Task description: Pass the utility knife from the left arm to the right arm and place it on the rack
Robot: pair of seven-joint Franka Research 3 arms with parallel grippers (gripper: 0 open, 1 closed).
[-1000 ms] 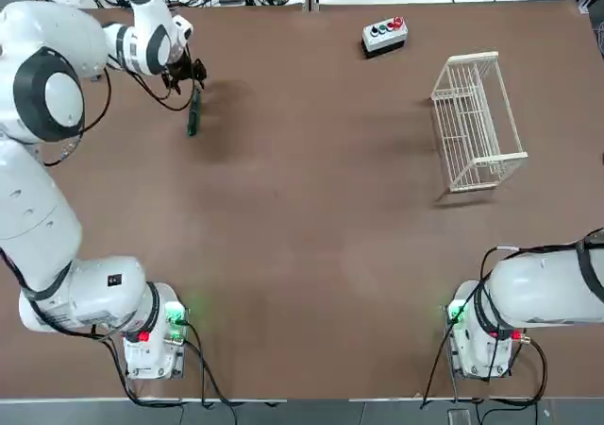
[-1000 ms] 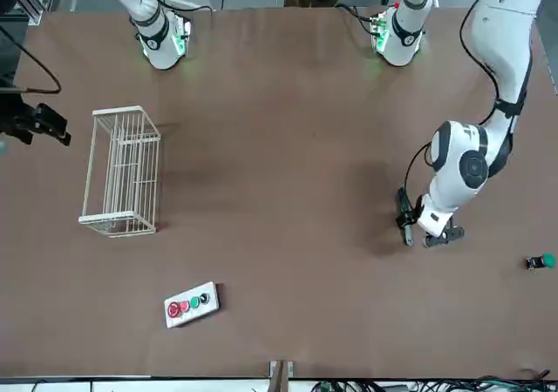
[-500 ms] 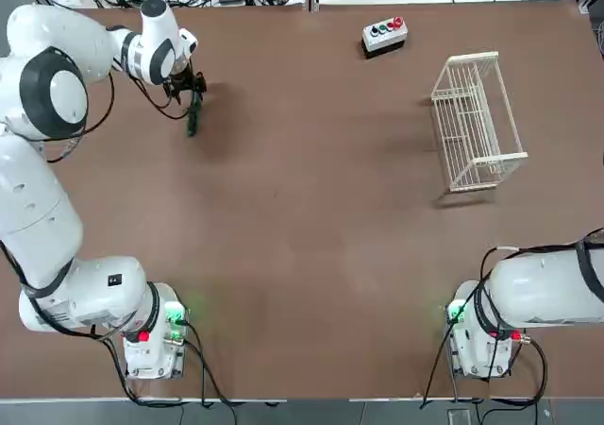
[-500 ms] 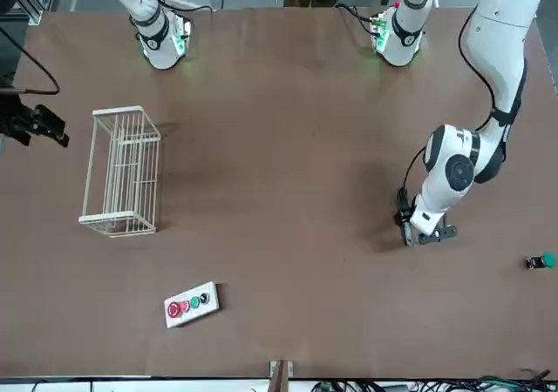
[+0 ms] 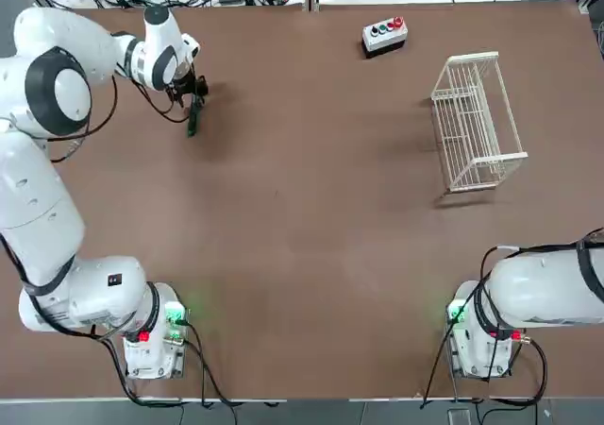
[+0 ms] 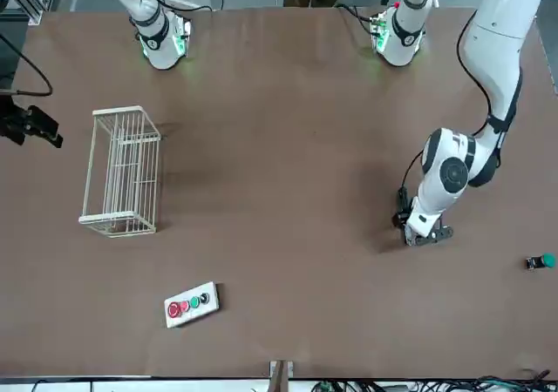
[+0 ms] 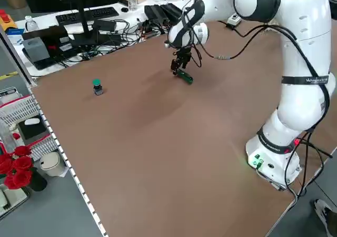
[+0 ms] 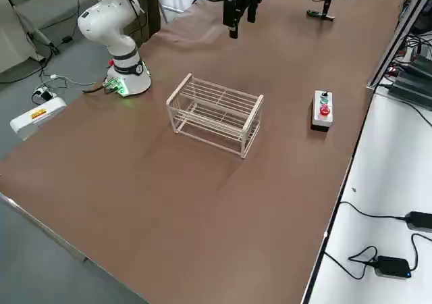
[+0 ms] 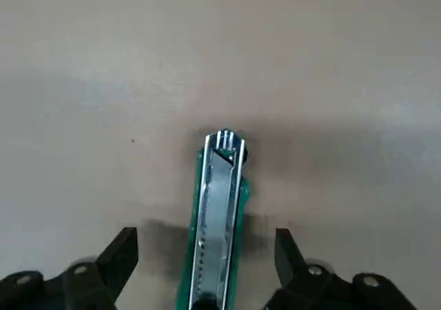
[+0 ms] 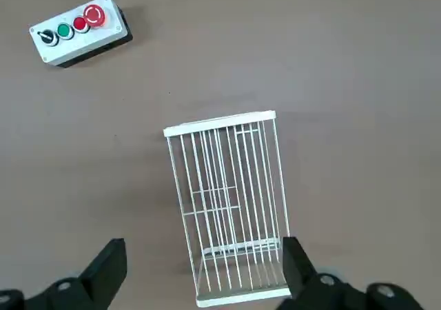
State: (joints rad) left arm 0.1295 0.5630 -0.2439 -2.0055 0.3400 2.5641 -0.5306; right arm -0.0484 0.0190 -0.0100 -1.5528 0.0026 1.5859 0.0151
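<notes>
My left gripper [image 5: 192, 93] is down at the far left corner of the tabletop [image 5: 311, 217], fingers spread wide with the utility knife [image 5: 192, 118] lying flat between them, untouched on either side. In my left wrist view the two dark fingertips [image 9: 120, 255] stand well apart, and the knife's green body with its silver slider runs straight down the gap, its tip pointing away from my palm. My left arm [image 5: 57, 76] reaches from its base at the near left corner all the way up along the left edge and bends in over the knife. My right arm [image 5: 543, 288] sits folded by its base at the near right corner, and my right gripper [image 6: 30, 124] hangs high beyond the right edge, opened wide and holding nothing; its wrist view looks straight down on the rack between its fingers. The rack [image 5: 475, 123] stands on the tabletop near the right edge, toward the far side, long axis running roughly near to far, white wire bars bare. A small grey button box [image 5: 384, 34] with a red, a green and a black button rests by the far edge, left of the rack. A tiny green-capped object [image 6: 540, 261] stands alone close to the far left corner, well apart from the knife.
</notes>
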